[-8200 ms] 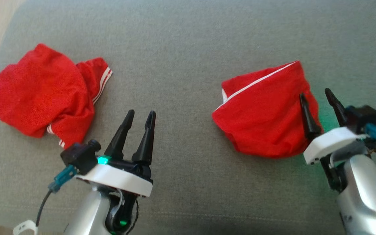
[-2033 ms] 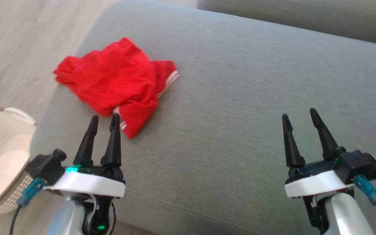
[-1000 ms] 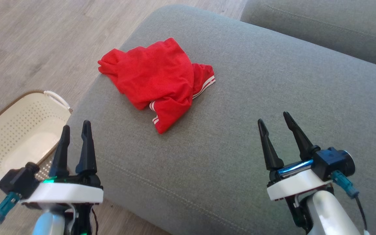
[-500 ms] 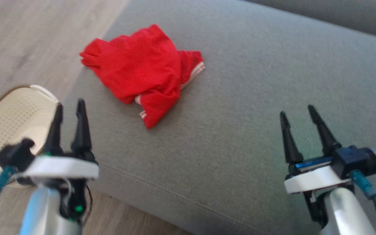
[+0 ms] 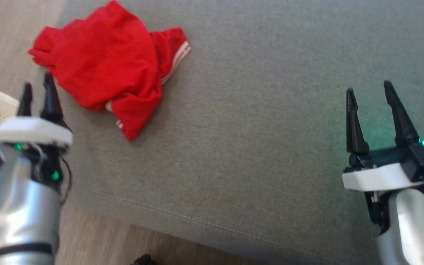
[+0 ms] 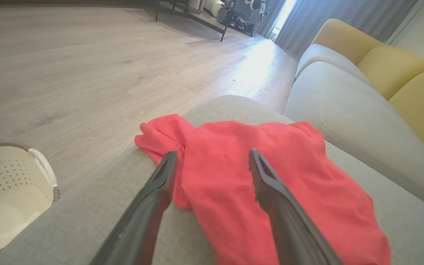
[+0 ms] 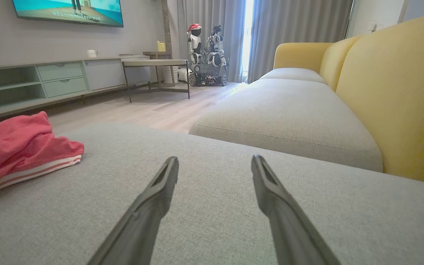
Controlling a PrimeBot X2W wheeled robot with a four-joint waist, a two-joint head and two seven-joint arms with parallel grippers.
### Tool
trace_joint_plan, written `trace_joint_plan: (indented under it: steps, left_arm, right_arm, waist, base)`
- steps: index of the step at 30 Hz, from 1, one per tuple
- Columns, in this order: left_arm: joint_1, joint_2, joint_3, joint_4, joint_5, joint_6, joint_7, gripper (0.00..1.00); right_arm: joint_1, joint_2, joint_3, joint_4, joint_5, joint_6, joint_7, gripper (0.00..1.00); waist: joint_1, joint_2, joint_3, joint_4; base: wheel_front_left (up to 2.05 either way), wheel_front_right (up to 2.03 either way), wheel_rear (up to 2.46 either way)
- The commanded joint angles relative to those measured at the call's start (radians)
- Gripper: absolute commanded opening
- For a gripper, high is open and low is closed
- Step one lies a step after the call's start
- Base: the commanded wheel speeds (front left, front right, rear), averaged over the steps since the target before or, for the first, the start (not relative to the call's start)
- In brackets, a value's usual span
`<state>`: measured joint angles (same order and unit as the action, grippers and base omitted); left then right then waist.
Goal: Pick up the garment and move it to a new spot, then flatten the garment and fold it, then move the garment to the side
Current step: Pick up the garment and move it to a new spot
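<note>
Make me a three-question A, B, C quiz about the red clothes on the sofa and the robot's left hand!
1. Where is the red garment? A on the grey cushion; B on a chair; C in a bathtub.
2. What colour are its stripes? A blue; B white; C green.
3. The left gripper is: A open; B shut on the garment; C shut on a cup.
Answers: 1 A, it lies on the cushion; 2 B, white bands edge its hem; 3 A, its fingers stand apart, holding nothing.
</note>
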<state>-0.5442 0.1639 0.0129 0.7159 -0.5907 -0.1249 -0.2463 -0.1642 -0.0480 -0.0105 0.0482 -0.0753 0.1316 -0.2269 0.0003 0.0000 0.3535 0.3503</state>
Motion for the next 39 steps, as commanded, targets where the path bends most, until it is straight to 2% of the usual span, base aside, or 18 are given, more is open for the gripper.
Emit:
trace_joint_plan:
  steps: [1,11,16,21,23,27,30,31,32,34,39]
  left_arm:
    - [-0.054,0.064,0.027,0.0,-0.013,-0.006,-0.001,1.0]
    - [-0.245,0.136,-0.061,0.246,-0.109,-0.006,0.035,1.0]
    - [-0.308,0.176,-0.092,0.367,-0.076,-0.002,0.019,1.0]
    - [-0.347,0.169,-0.1,0.458,-0.089,-0.004,0.021,1.0]
    - [-0.354,0.167,-0.118,0.463,-0.091,-0.005,0.021,0.0]
    - [-0.348,0.179,-0.134,0.439,-0.118,-0.005,0.004,0.0]
    - [-0.347,0.211,-0.102,0.414,-0.139,-0.005,-0.013,0.0]
    - [-0.348,0.226,-0.078,0.391,-0.143,-0.006,-0.014,0.0]
    - [-0.339,0.255,-0.008,0.311,-0.134,-0.002,-0.015,0.0]
    - [-0.316,0.272,0.067,0.215,-0.101,0.009,-0.015,0.0]
    - [-0.266,0.261,0.205,-0.024,0.036,0.011,-0.015,0.0]
  right_arm:
    - [-0.03,-0.002,0.03,-0.045,-0.01,-0.001,0.007,1.0]
    - [-0.056,-0.002,0.049,-0.1,-0.028,-0.001,0.03,1.0]
    - [-0.066,-0.002,0.051,-0.105,-0.024,-0.001,0.027,1.0]
    - [-0.072,-0.002,0.044,-0.099,-0.021,-0.001,0.015,1.0]
    - [-0.073,-0.002,0.045,-0.095,-0.024,-0.001,0.011,1.0]
    - [-0.075,-0.002,0.041,-0.084,-0.019,-0.001,0.002,1.0]
    - [-0.076,-0.002,0.043,-0.069,-0.01,-0.001,-0.005,1.0]
    - [-0.076,-0.002,0.044,-0.064,-0.005,-0.001,-0.008,1.0]
    - [-0.075,-0.002,0.047,-0.052,0.007,-0.001,-0.014,1.0]
    - [-0.073,-0.002,0.051,-0.039,0.02,-0.001,-0.02,1.0]
    - [-0.067,-0.002,0.053,-0.007,0.059,-0.001,-0.03,1.0]
  waist:
    - [-0.0003,0.0,0.035,-0.028]
    - [-0.0003,0.0,0.129,-0.078]
    - [-0.0003,0.0,0.156,-0.102]
    - [-0.0003,0.0,0.162,-0.117]
    - [-0.0003,0.0,0.16,-0.122]
    - [-0.0003,0.0,0.143,-0.127]
    - [-0.0003,0.0,0.116,-0.134]
    - [-0.0003,0.0,0.105,-0.137]
    - [-0.0003,0.0,0.078,-0.144]
    - [-0.0003,0.0,0.051,-0.154]
    - [-0.0003,0.0,-0.025,-0.191]
  base:
    - [0.0,0.0,0.0]
    - [0.0,0.0,0.0]
    - [0.0,0.0,0.0]
    - [0.0,0.0,0.0]
    - [0.0,0.0,0.0]
    - [0.0,0.0,0.0]
    - [0.0,0.0,0.0]
    - [0.0,0.0,0.0]
    - [0.0,0.0,0.0]
    - [0.0,0.0,0.0]
    - [0.0,0.0,0.0]
